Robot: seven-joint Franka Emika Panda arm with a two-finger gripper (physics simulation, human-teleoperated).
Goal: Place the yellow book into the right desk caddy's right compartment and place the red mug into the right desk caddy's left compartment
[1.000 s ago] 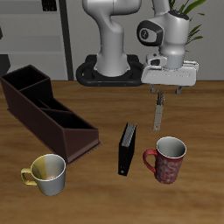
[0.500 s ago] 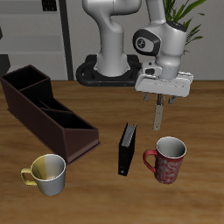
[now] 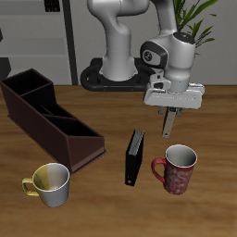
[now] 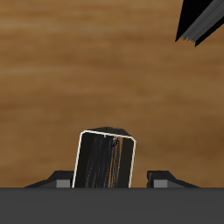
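Note:
My gripper (image 3: 168, 109) is not yet shut on the yellow book (image 3: 168, 122), a thin pale slab standing on the table between the fingers. In the wrist view the book's end (image 4: 105, 159) sits between my fingers (image 4: 107, 179). The red mug (image 3: 179, 169) stands upright near the table's front edge, almost straight below the book. The dark brown right desk caddy (image 3: 51, 116) lies slantwise across the table, well apart from the gripper; its cells look empty.
A black book (image 3: 135, 155) stands upright between the caddy and the red mug; its corner shows in the wrist view (image 4: 203, 19). A silvery mug with a yellow handle (image 3: 51, 182) stands near the front edge by the caddy's end. The robot base (image 3: 116, 72) stands at the back.
The hand has turned a little and sunk slightly, its fingers now around the book. The book stands at nearly the same spot. Nothing on the table has moved.

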